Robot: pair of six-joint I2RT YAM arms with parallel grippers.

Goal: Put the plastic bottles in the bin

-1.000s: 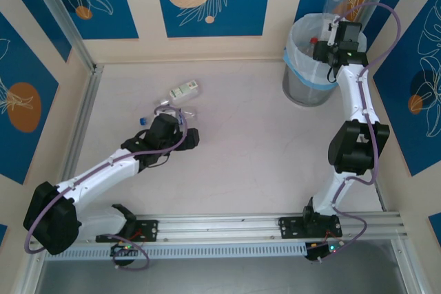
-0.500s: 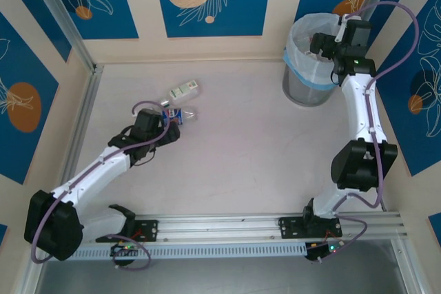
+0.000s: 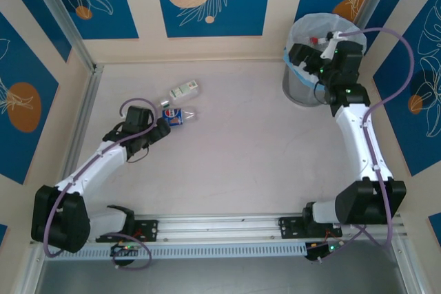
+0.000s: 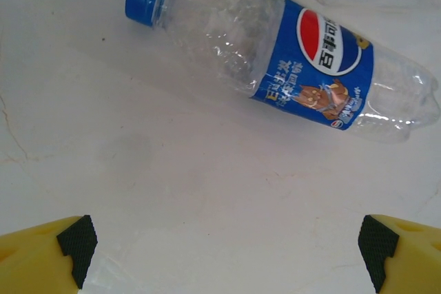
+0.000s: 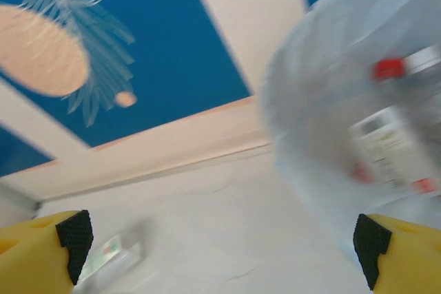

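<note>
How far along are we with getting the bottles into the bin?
Done: at least one red-capped bottle lies in the bin. In hand: nothing; the left tool is open just short of the blue-label bottle, the right tool open by the bin. Left: that bottle and the green-white-label bottle on the table.

Two white arms [image 3: 96, 166] with black joints [image 3: 363, 202], looping purple cables [image 3: 380, 29], yellow fingers [image 4: 34, 256] — black pads [image 4: 77, 242].
</note>
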